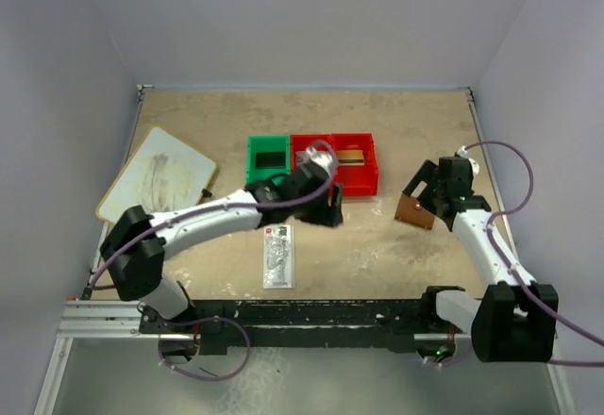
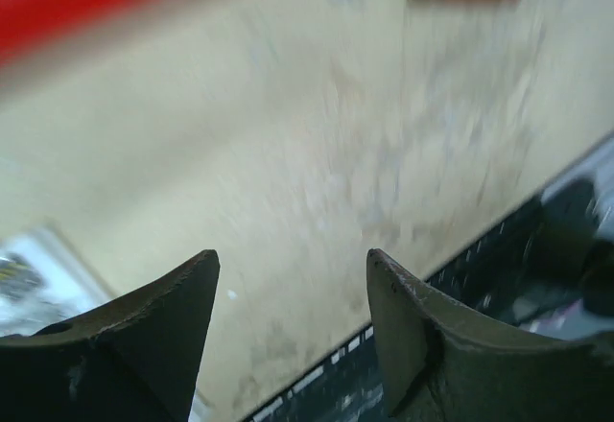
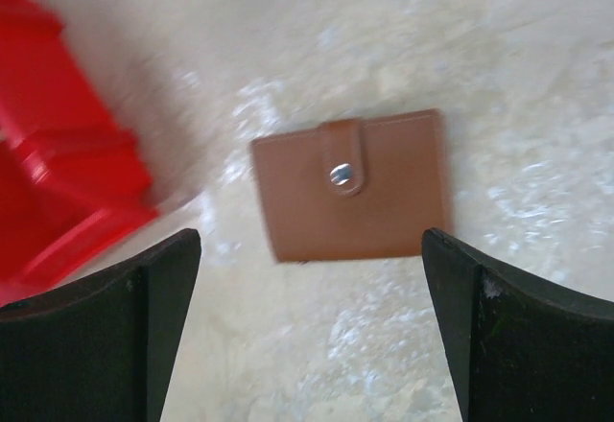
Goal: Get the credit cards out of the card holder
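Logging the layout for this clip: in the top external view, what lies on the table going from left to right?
White board → green bin → red bins → brown card holder.

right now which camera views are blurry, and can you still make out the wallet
Left wrist: heavy motion smear, the red bin is just a streak. Right wrist: slightly soft, yet the card holder and its stud read clearly, flap closed. Top external: sharp, evenly lit, no harsh glare.

Card holder (image 3: pixel 353 184): smooth matt leather, stud (image 3: pixel 340 175) shiny metal. Red bin (image 3: pixel 67 192): glossy plastic. Tabletop (image 3: pixel 537 77): mottled, matt. My right pincer (image 3: pixel 309 240): fingers (image 3: pixel 134 336) matt black.
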